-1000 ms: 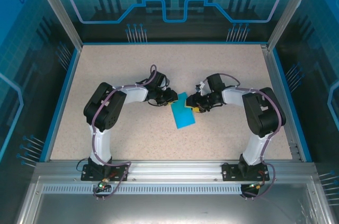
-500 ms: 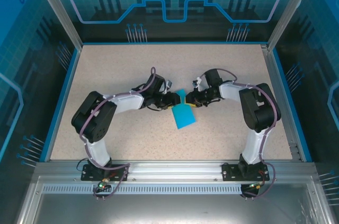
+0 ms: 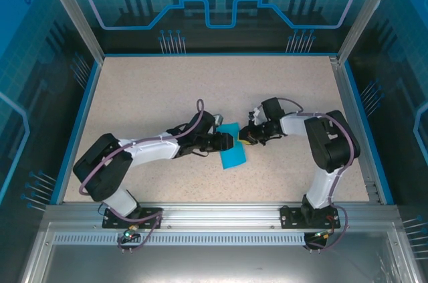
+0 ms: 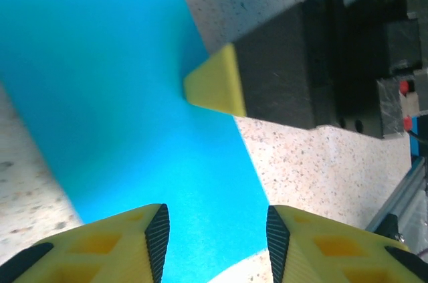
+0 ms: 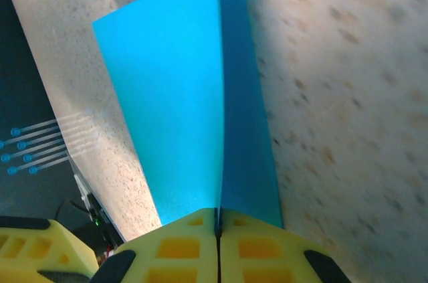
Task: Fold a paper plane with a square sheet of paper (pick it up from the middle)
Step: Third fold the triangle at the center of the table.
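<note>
White arms (image 3: 150, 150), black joints (image 3: 334, 139), purple cables (image 3: 200, 110), yellow claw fingers (image 4: 114, 243)

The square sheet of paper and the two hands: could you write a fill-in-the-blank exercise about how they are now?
1. The square sheet of paper is bright ___ in colour.
2. The right hand is ___ on one edge of the sheet.
3. The left hand is ___, its fingers apart over the sheet.
Missing words: blue; shut; open.
</note>
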{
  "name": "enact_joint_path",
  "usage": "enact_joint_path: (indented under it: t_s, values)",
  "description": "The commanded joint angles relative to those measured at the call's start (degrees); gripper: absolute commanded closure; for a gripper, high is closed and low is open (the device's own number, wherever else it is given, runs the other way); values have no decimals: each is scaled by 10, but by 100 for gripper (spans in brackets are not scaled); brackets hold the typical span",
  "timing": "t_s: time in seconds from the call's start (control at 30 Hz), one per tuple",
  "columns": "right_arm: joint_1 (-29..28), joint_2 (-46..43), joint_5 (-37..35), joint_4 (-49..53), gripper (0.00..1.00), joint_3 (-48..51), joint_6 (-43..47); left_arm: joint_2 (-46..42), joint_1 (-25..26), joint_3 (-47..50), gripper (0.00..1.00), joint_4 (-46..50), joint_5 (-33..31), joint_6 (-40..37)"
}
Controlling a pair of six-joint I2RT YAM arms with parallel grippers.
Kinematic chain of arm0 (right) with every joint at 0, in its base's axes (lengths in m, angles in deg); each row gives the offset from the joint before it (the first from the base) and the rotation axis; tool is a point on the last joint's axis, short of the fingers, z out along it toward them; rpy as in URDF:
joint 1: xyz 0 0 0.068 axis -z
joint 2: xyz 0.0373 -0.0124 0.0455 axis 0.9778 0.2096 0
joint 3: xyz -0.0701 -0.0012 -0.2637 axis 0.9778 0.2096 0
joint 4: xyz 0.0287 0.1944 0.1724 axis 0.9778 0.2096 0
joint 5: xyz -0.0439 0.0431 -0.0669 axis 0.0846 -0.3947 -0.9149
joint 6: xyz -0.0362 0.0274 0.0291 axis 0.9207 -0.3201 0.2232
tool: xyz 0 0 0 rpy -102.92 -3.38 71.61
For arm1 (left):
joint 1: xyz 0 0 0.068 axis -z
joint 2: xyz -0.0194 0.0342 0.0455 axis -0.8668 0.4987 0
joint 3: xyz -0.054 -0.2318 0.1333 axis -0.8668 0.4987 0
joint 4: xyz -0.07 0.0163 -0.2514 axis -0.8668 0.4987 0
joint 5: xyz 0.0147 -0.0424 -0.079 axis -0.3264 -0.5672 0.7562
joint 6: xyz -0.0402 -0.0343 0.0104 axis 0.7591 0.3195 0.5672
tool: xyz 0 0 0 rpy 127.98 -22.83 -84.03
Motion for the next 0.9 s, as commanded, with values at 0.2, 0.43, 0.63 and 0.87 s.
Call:
enact_joint_path:
  t_s: [0.2,0.43,0.63,0.87]
  values:
    - [-16,-79,-72,-93,93,91,-122,-57,1,29,51,-9,-63,5]
    - [-22,-90,-83,-86,91,92,-132,-70,1,26,51,9,-82,13]
    - [-28,-107,-105,-118,91,123,-177,-77,0,25,51,6,-91,23]
    - [-38,-137,-133,-119,85,146,-203,-61,1,17,51,-6,-48,-4]
